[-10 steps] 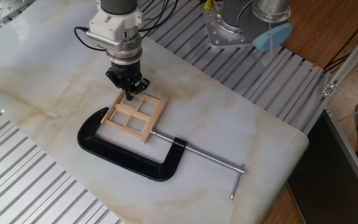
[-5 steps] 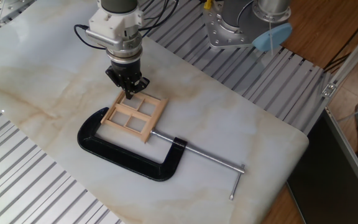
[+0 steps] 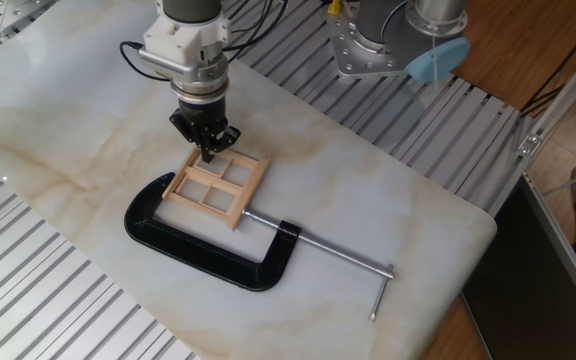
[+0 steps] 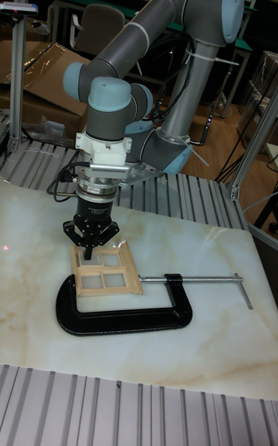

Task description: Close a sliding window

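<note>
The sliding window (image 3: pixel 216 185) is a small pale wooden frame with four panes. It lies flat on the marble table, held inside the jaws of a black C-clamp (image 3: pixel 193 250). My gripper (image 3: pixel 208 150) points straight down at the window's far left edge, its dark fingers drawn together with their tips touching the wood. In the tall fixed view the gripper (image 4: pixel 87 251) stands over the far left corner of the window (image 4: pixel 106 270), which rests against the clamp (image 4: pixel 116 320). Whether the fingers pinch a part of the frame is not visible.
The clamp's long steel screw (image 3: pixel 328 252) with its cross handle reaches right toward the table's front right edge. My own arm's base (image 3: pixel 378 40) and a blue part (image 3: pixel 436 60) stand behind the marble top (image 3: pixel 398 190). Ribbed metal strips surround the slab.
</note>
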`<state>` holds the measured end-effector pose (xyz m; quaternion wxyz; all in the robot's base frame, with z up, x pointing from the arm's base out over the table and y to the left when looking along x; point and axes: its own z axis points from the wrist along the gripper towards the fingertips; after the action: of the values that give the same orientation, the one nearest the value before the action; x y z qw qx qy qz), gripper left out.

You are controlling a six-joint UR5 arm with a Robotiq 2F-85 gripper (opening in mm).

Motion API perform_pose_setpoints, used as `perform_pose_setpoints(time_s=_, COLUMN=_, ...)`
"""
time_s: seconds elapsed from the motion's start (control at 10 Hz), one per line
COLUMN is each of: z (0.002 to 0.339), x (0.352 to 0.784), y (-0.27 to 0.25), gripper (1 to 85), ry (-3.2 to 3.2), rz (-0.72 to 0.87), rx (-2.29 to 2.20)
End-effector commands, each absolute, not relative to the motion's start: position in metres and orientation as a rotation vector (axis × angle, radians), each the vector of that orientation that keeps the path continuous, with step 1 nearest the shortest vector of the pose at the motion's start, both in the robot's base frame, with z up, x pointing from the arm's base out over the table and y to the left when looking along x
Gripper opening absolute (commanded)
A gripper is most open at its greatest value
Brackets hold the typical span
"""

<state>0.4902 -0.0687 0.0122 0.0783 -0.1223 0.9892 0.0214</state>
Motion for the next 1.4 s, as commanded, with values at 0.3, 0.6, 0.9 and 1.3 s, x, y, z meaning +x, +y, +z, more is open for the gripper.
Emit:
perform_pose_setpoints(time_s=0.3, z=0.01, x=0.493, y=-0.072, gripper=0.7, ry=2.942, rz=0.087, rx=-0.4)
perform_pose_setpoints(time_s=0.6, z=0.01, x=0.493, y=-0.077, gripper=0.7, ry=2.938, rz=0.062, rx=-0.433)
perform_pose_setpoints(time_s=0.9, z=0.01, x=0.493, y=-0.083, gripper=0.7, ry=2.94, rz=0.031, rx=-0.457)
perform_pose_setpoints(time_s=1.3, z=0.01, x=0.494, y=-0.084, gripper=0.7, ry=2.937, rz=0.021, rx=-0.469)
